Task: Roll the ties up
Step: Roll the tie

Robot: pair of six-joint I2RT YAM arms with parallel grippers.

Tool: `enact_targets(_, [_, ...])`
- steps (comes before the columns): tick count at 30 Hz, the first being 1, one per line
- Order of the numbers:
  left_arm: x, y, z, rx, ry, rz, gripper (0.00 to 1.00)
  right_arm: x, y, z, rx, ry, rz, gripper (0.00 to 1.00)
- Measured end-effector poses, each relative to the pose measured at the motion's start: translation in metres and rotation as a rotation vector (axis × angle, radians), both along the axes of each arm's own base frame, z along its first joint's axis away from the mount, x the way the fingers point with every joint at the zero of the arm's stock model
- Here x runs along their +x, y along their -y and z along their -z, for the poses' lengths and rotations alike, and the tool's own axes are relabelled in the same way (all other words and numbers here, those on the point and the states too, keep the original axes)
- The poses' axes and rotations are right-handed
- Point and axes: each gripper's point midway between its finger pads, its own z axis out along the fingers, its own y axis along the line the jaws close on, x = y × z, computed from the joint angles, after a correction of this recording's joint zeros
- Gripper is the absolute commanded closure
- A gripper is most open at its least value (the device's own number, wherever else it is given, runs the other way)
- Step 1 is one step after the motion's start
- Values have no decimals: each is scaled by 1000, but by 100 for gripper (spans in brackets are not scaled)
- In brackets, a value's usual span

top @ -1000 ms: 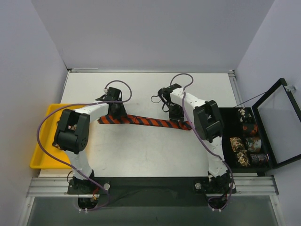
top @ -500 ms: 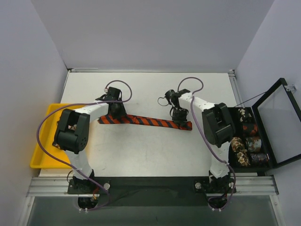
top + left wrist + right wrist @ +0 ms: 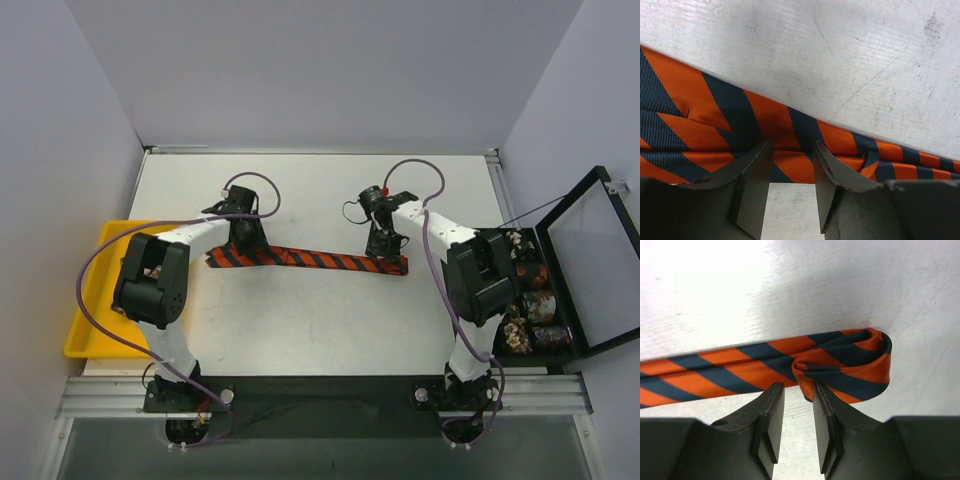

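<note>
White tabletop point(image 3: 300, 330) carries the striped tie point(image 3: 320, 260), lying nine-to-three. Left gripper point(image 3: 792, 147), jaws apart, stands over its wide end. Right gripper point(image 3: 797, 390), jaws slightly apart and empty, faces the three-o'clock fold point(image 3: 850, 365). Rolling looks barely begun: pinch that fold and turn it toward nine.

striped tie point(image 3: 740, 371): end folded over | right pincer point(image 3: 797, 390): parted, empty, beside fold

Finely woven cloth tie point(image 3: 755, 367), scuffed, scratched matt white tabletop point(image 3: 815, 45)

no text, label, brand or number can be read anywhere.
</note>
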Motion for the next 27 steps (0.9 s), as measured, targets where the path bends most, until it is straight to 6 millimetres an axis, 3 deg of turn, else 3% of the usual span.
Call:
enact_targets(9, [-5, -1, -1, 8, -13, 8, 52, 12, -2, -36, 31, 101, -28, 67])
enact_targets(12, [-5, -2, -3, 10, -13, 10, 51, 15, 2, -55, 27, 156, -37, 70])
enact_targets(14, [-6, -2, -4, 10, -12, 13, 52, 16, 6, -69, 26, 198, -38, 81])
enact_targets(17, [-6, -2, -7, 13, -13, 16, 51, 13, 17, -83, 23, 242, -29, 85])
enact_targets(20, [-4, -1, -11, 15, -9, 20, 51, 6, 32, -79, 4, 233, -8, 88])
enact_targets(27, [6, 6, -29, 21, 21, 49, 51, -15, 54, -39, -31, 130, 20, 89])
